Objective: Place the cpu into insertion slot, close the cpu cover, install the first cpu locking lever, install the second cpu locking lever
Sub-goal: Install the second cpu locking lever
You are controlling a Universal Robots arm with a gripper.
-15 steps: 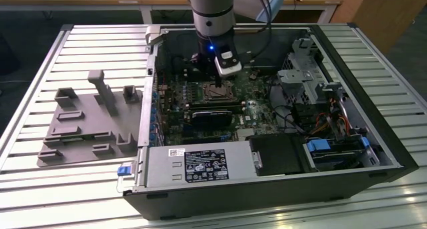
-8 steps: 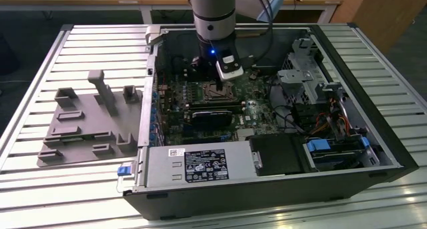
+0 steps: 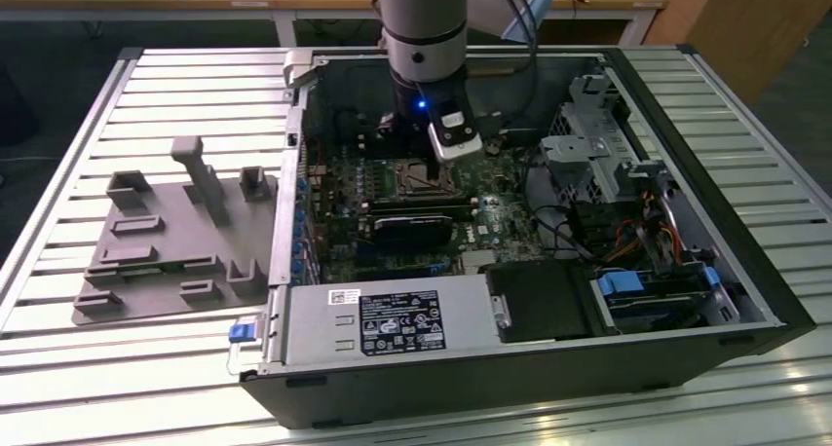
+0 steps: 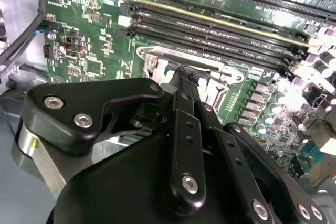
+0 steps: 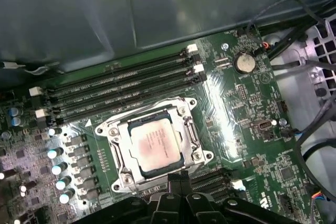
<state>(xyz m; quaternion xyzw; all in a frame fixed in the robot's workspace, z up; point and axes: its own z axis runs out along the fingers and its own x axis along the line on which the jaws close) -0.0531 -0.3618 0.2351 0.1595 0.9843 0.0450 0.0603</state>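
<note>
Open computer case [image 3: 728, 271] on a slatted worktop [image 3: 78, 368], a grey fixture tray [image 3: 170, 241] lying toward the exterior view's left edge. The cpu [image 5: 156, 146] sits flat in its insertion slot [image 5: 118, 179] on the motherboard [image 5: 247, 108], the cpu cover [image 5: 184, 109] framing it. The gripper [image 4: 181, 72] hangs just above the socket's edge, its fingers [image 4: 185, 85] drawn narrow together and holding nothing, the chip lying directly below and just beyond their tips.
</note>
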